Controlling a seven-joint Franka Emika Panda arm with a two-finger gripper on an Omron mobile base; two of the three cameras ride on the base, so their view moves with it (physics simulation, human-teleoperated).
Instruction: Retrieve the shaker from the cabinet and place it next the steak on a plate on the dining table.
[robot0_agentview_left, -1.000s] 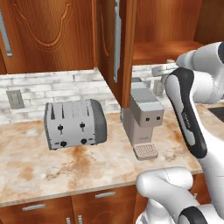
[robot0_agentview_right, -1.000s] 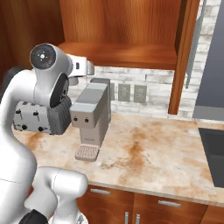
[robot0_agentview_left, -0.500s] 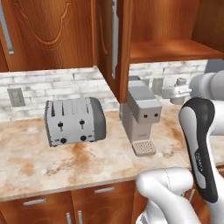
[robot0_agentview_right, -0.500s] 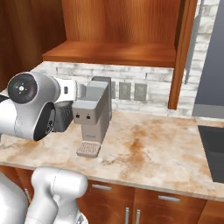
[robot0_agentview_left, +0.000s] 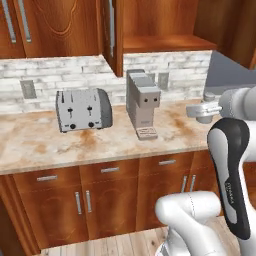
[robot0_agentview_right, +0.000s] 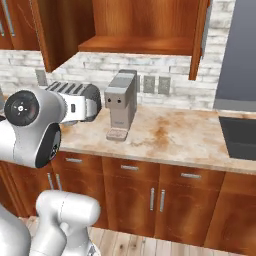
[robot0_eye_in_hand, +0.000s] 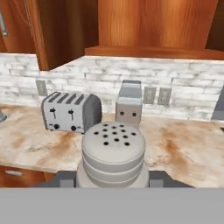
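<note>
The shaker (robot0_eye_in_hand: 113, 157) sits upright between the two dark finger tips of the gripper (robot0_eye_in_hand: 113, 180), clamped at its lower body so that its cap faces the hand camera. It is a pale grey cylinder with stacked ridged rings below a lighter, gently domed cap, and the cap carries a scatter of small dark holes. In the hand view it is the nearest thing, held in the air in front of the marbled counter (robot0_eye_in_hand: 183, 151) rather than resting on it. Beyond it on the counter stand a silver four-slot toaster (robot0_eye_in_hand: 71, 112) to the left and a grey coffee machine (robot0_eye_in_hand: 129, 104) just to its right, both against the white brick backsplash (robot0_eye_in_hand: 100, 83). Above them the cabinet (robot0_eye_in_hand: 148, 26) hangs open, its reddish-brown door (robot0_eye_in_hand: 54, 30) swung out on the left and its shelf showing bare wood. In the left base view the toaster (robot0_agentview_left: 83, 109) and coffee machine (robot0_agentview_left: 142, 104) stand side by side on the counter (robot0_agentview_left: 45, 145), with the white arm at the right edge. In the right base view the open cabinet (robot0_agentview_right: 140, 25) is above the coffee machine (robot0_agentview_right: 121, 105).
</note>
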